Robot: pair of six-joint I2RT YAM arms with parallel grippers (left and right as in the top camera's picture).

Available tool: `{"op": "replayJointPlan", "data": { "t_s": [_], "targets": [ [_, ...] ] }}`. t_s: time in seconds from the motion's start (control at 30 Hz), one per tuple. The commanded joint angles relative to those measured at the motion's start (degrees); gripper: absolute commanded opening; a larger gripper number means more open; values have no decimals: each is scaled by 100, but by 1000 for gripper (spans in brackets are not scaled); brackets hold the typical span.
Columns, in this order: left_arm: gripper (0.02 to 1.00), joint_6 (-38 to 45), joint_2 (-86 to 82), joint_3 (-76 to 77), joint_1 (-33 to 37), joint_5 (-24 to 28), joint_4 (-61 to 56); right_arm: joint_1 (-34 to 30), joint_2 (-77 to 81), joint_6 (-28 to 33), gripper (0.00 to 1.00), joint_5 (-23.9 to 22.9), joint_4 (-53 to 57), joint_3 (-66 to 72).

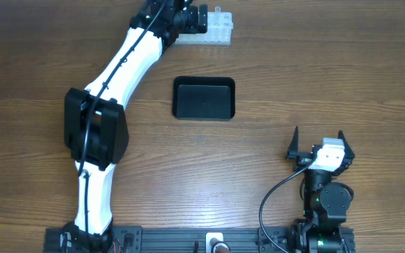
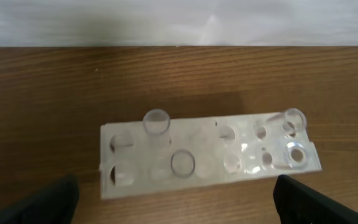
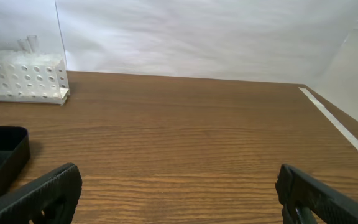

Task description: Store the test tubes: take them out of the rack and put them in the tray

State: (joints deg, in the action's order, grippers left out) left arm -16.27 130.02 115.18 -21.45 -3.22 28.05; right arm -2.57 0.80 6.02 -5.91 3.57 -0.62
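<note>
A clear plastic rack (image 2: 210, 158) stands at the table's far edge, seen from above in the left wrist view. Clear test tubes stand upright in it: one (image 2: 156, 122) near one end, another (image 2: 183, 163) beside it, and two (image 2: 293, 117) at the opposite end. My left gripper (image 2: 176, 186) hovers over the rack (image 1: 216, 31), open, with nothing between its fingers (image 2: 48, 202). The black tray (image 1: 204, 98) lies in the table's middle with nothing in it. My right gripper (image 1: 318, 133) is open near its base, far from the rack (image 3: 23, 78) and the tray (image 3: 2, 155).
A white wall runs just behind the rack. A strip of white tape (image 3: 337, 124) marks the table's right side. Bare wood table (image 1: 315, 63) lies between the tray and the right arm.
</note>
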Motion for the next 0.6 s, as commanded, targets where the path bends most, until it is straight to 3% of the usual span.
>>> {"op": "replayJointPlan", "data": {
  "t_s": [0.03, 0.6],
  "targets": [
    [996, -92, 236, 308, -31, -50, -42, 31, -42, -15, 991, 33, 24, 31],
    [996, 275, 503, 315, -72, -52, -339, 31, -42, -15, 991, 33, 24, 31]
  ]
}}
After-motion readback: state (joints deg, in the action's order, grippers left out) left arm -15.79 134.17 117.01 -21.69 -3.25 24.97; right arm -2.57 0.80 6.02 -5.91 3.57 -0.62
